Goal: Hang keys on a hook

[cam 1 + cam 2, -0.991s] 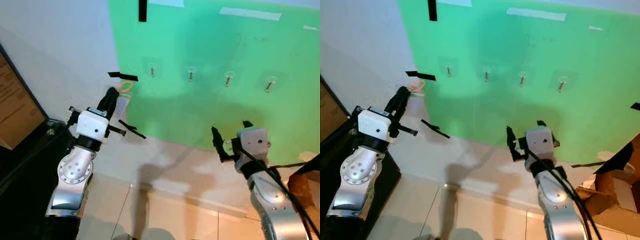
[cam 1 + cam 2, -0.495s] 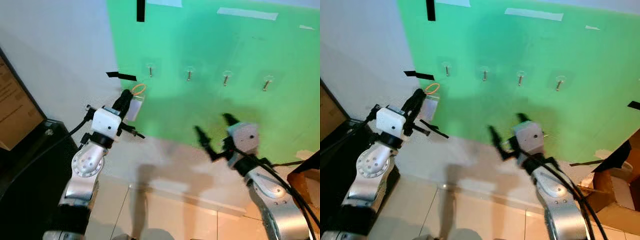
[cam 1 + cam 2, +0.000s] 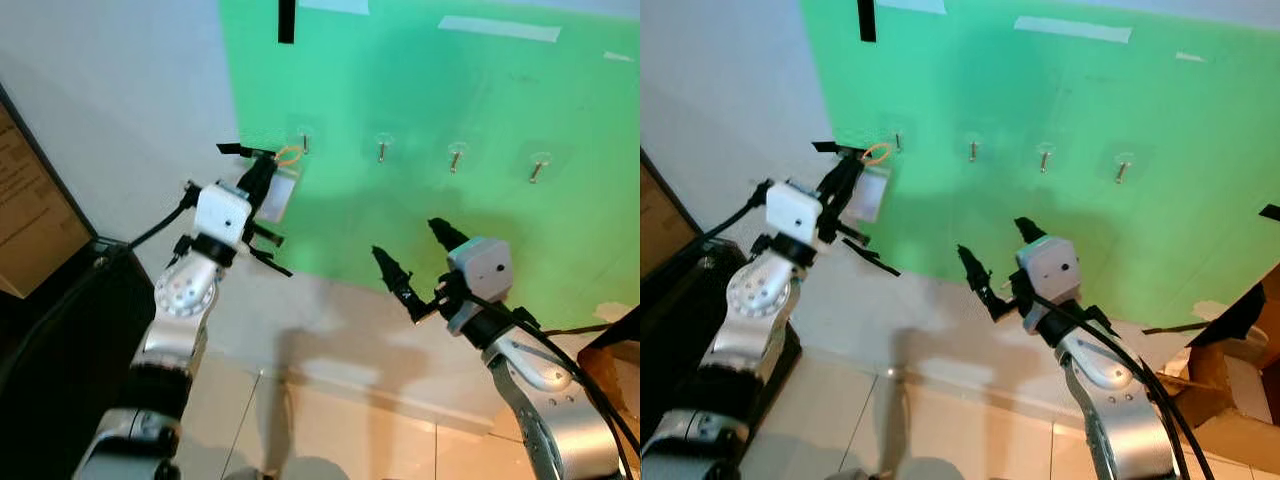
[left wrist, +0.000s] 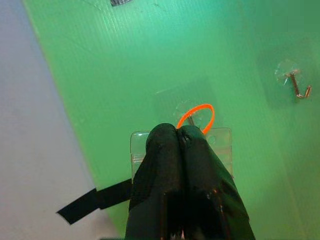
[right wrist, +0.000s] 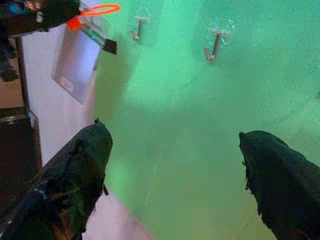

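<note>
Key tag point(image 3: 279, 193) with orange loop point(image 3: 289, 155) pinched in left gripper point(image 4: 181, 132), loop right at the leftmost hook point(image 3: 304, 142) | four hooks in a row on green board point(image 3: 480, 220) | right gripper point(image 3: 412, 259) lower, apart from tag, fingers spread wide, holding nothing

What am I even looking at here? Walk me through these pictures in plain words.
This is a humanoid robot with two silver arms facing a green board on a wall. Two pictures come from cameras in its head; the other two look along each arm's black fingers. Four small hooks stick out of the board in a row. The left gripper is shut on a clear tag with an orange loop, holding the loop up at the leftmost hook. The right gripper hangs open below the hooks, holding nothing.
</note>
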Tool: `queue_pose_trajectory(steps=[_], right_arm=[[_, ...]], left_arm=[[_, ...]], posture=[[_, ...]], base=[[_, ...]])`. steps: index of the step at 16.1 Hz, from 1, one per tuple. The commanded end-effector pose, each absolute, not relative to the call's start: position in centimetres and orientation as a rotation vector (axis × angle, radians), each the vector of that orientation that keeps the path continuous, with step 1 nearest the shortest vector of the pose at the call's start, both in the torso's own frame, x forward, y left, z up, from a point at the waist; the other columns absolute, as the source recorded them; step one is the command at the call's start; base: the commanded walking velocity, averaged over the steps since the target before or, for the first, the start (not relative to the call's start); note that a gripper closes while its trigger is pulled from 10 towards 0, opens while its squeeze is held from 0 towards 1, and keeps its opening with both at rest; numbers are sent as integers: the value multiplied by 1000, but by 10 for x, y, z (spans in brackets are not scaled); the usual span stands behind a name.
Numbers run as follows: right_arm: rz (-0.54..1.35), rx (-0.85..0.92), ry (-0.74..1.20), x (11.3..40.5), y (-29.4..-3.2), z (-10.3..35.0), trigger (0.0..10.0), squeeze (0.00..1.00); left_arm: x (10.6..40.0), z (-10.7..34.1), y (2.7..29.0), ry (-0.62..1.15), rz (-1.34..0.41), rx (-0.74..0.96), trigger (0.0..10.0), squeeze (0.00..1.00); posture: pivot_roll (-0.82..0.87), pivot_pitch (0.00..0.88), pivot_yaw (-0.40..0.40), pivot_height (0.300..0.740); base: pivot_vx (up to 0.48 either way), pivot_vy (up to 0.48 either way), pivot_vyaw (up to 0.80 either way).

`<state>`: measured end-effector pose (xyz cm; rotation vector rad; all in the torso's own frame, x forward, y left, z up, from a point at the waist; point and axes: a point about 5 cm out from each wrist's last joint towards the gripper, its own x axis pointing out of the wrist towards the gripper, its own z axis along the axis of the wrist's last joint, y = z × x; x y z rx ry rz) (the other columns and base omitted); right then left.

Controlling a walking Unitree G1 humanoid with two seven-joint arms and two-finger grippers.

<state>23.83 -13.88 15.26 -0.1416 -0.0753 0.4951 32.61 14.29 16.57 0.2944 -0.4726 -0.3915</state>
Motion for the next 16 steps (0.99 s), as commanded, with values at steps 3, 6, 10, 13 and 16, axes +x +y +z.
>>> queue_pose_trajectory(steps=[3,6,10,13,16], right_arm=[[495,-140,-86,240,-140,157,10000,0],[491,-146,-89,242,-140,158,10000,0],[491,-150,-90,243,-142,159,10000,0],[493,-155,-89,242,-142,159,10000,0],[495,-158,-89,243,-142,159,10000,0]], left_arm=[[341,165,143,-436,-395,285,10000,0],[348,159,138,-385,-433,277,10000,0],[354,157,135,-358,-434,272,10000,0],[359,144,134,-276,-440,318,10000,0],[360,138,133,-238,-438,351,10000,0]], posture=[[-201,0,22,732],[-206,0,19,732],[-213,0,22,732],[-217,0,23,732],[-218,0,23,732]], base=[[0,0,0],[0,0,0],[0,0,0],[0,0,0],[0,0,0]])
